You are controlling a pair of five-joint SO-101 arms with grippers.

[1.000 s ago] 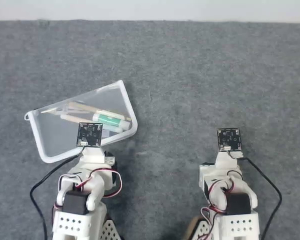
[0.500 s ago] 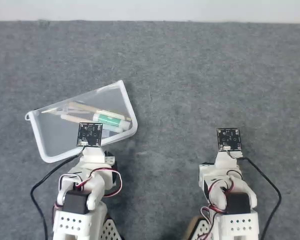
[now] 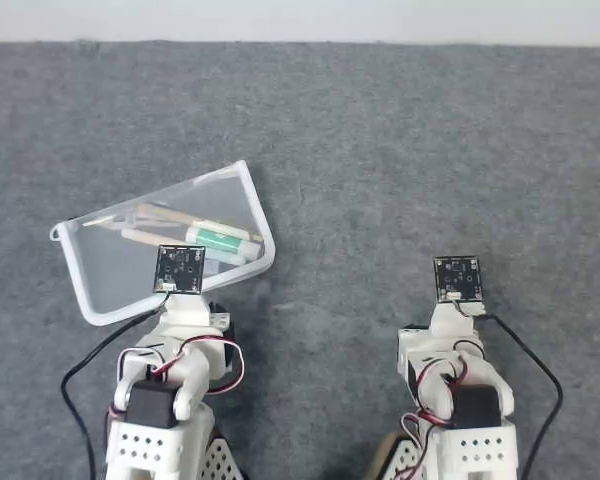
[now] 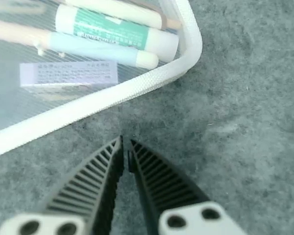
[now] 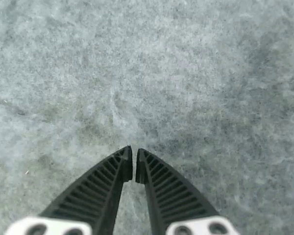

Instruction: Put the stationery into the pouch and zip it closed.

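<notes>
Pouch (image 3: 110,270), seemingly zipped, lies just beyond the left hand (image 4: 125,147), which, like the right hand (image 5: 134,156), is pinched together, empty.

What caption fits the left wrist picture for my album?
Shut tool over the grey mat, just short of the clear pouch holding stationery.

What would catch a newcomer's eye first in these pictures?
The clear pouch with its white edging stands out first. It lies tilted on the grey felt in front of the left arm, and a green-labelled glue stick shows through it. Next come the left pincer, shut and just short of the pouch's edge, and the right pincer, shut over bare felt.
</notes>
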